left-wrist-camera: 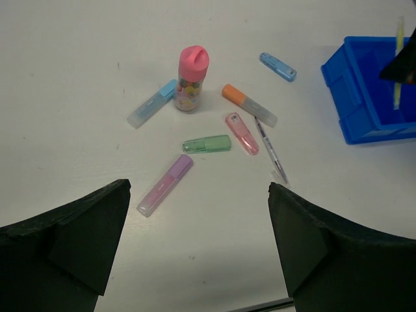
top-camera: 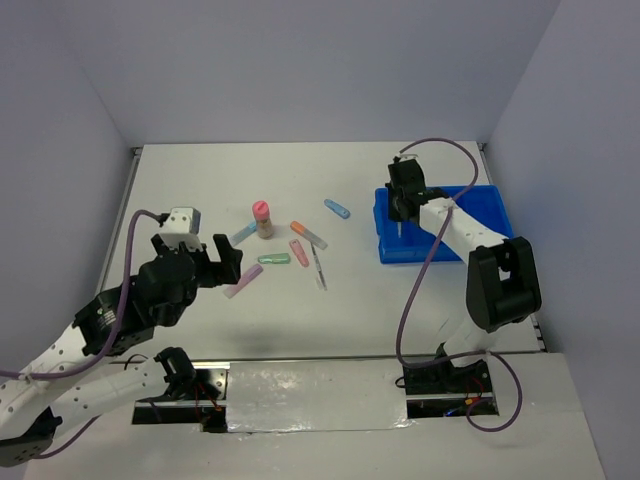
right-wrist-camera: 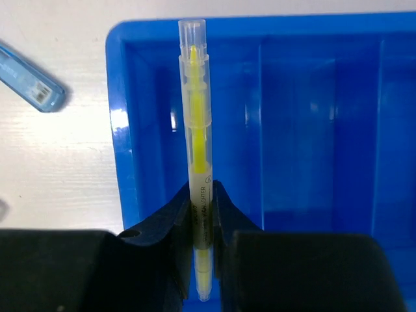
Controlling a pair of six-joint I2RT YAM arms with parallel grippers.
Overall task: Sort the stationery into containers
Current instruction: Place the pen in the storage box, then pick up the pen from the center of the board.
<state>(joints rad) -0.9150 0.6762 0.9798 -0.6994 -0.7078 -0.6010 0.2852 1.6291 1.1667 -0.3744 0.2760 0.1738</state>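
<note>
The right gripper [right-wrist-camera: 200,208] is clamped on a thin yellow pen [right-wrist-camera: 197,130], pinching it near one end so that most of its length sticks out past the fingertips. It holds the pen over the left side of the blue tray [top-camera: 492,205], which sits at the right of the table [left-wrist-camera: 65,52]. In the wrist view the pen lies just inside the tray's left wall, over the first narrow compartment. Whether its tip touches the floor of the tray I cannot tell. The left gripper [left-wrist-camera: 198,188] hangs with its jaws spread wide and nothing between them, above the near left side of the loose items. Those items lie well apart from the tray, in the middle of the table. A pink-capped bottle [left-wrist-camera: 190,78] stands upright, with a light blue stick [left-wrist-camera: 151,103] touching its left side. An orange stick [left-wrist-camera: 249,104], a pink stick [left-wrist-camera: 242,133], a green stick [left-wrist-camera: 207,144] and a grey pen [left-wrist-camera: 270,151] lie close together. A lilac stick [left-wrist-camera: 165,185] lies nearest the left gripper, and a small blue stick [left-wrist-camera: 277,66] lies farthest, toward the tray.
</note>
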